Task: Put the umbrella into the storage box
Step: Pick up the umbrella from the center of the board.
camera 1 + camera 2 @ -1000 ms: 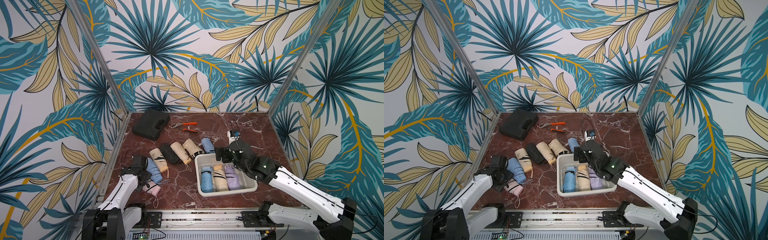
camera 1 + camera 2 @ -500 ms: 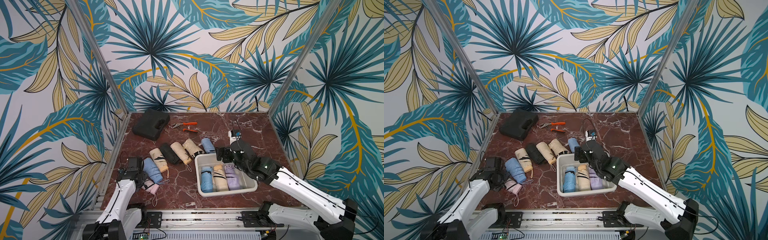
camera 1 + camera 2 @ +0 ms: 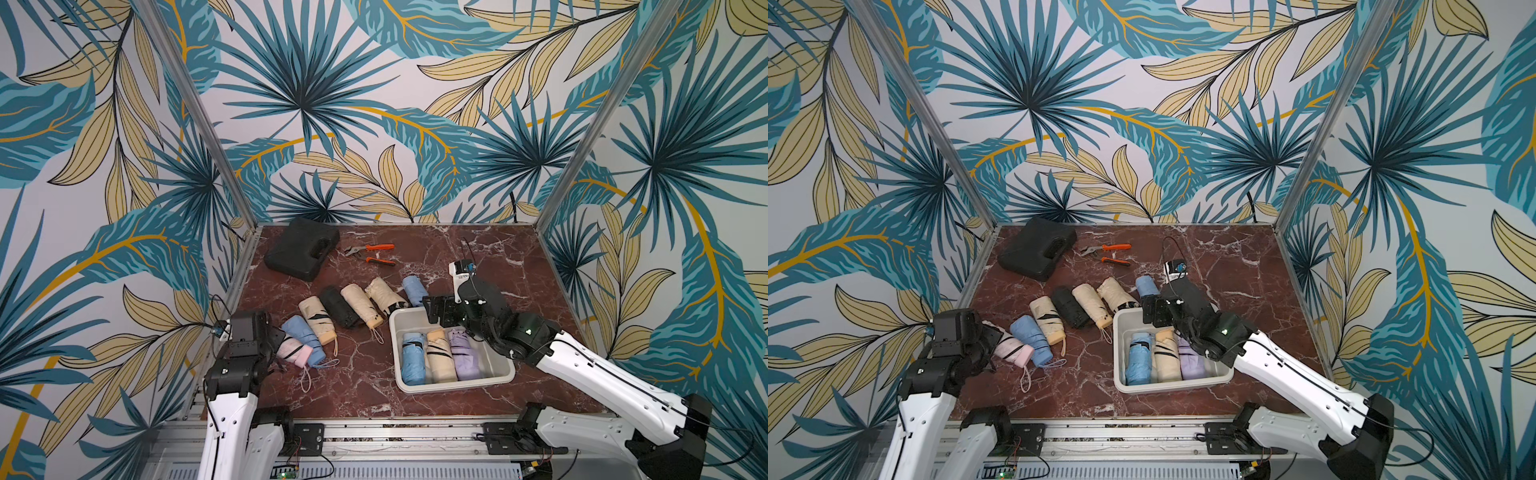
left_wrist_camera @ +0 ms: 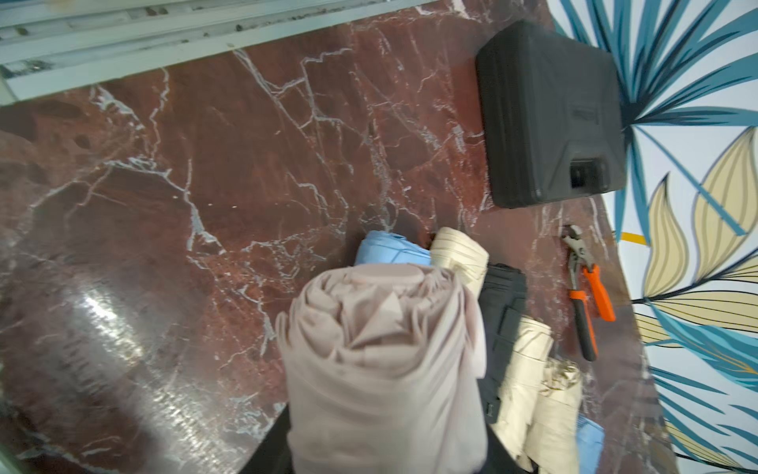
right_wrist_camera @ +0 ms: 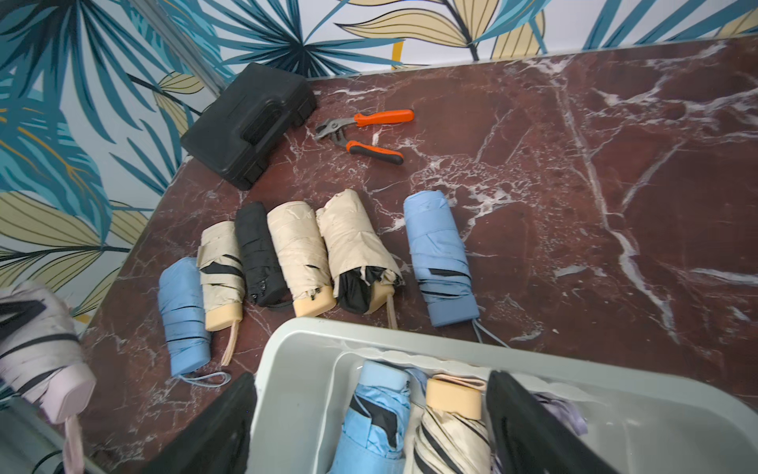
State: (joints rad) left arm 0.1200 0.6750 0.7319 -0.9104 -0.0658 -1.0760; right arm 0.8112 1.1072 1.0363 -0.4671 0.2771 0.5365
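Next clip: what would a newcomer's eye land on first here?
The white storage box, near right, holds three umbrellas side by side, the open right gripper over its far rim. Left of it lies a row of loose umbrellas; the left gripper grips the pink umbrella at its near end.

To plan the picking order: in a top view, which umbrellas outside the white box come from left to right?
pink umbrella → light blue umbrella → beige umbrella with black strap → black umbrella → plain beige umbrella → beige umbrella with black lining → far blue umbrella
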